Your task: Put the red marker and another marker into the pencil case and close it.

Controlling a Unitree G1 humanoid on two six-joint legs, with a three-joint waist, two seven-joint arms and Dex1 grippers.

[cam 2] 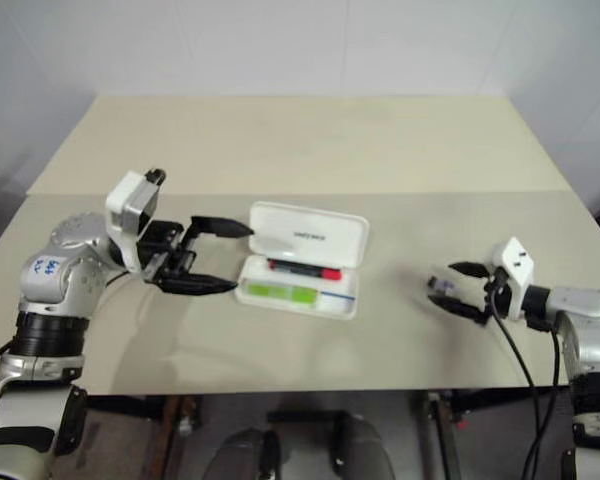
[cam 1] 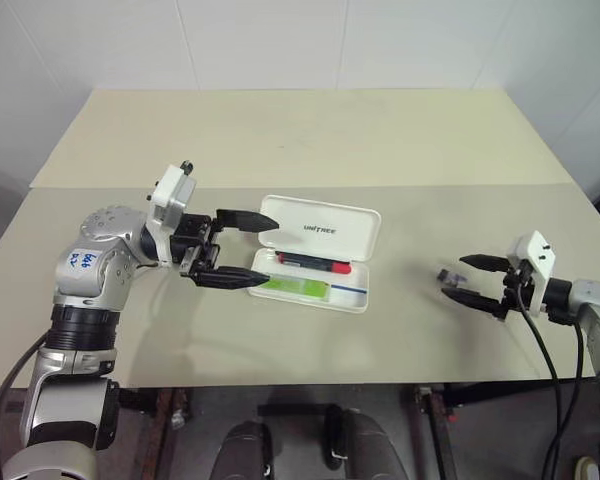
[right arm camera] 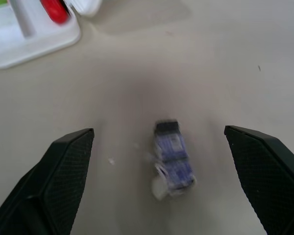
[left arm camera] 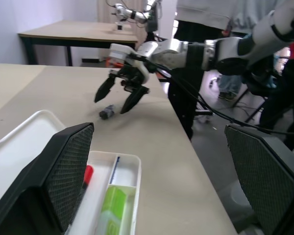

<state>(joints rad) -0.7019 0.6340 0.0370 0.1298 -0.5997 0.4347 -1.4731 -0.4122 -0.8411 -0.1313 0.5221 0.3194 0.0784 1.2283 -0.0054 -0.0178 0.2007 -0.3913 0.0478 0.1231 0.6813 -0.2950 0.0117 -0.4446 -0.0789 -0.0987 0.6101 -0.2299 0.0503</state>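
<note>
The white pencil case (cam 1: 365,299) lies open at mid-table, its lid (cam 1: 325,229) folded back with UNITREE lettering on it. Inside lie the red marker (cam 1: 315,263), toward the lid, and the lime-green other marker (cam 1: 298,288), toward the front. My left gripper (cam 1: 272,251) is open and level at the case's left end, pointing along it. In the left wrist view its wide-apart fingers frame the red marker (left arm camera: 87,175) and the green marker (left arm camera: 112,208). My right gripper (cam 1: 453,277) is open far to the right of the case, holding nothing.
A small blue-and-white object (right arm camera: 172,159) lies on the table between my right gripper's open fingers. A second table butts against the far side along a seam (cam 1: 300,186). People stand past the table's right edge (left arm camera: 264,29).
</note>
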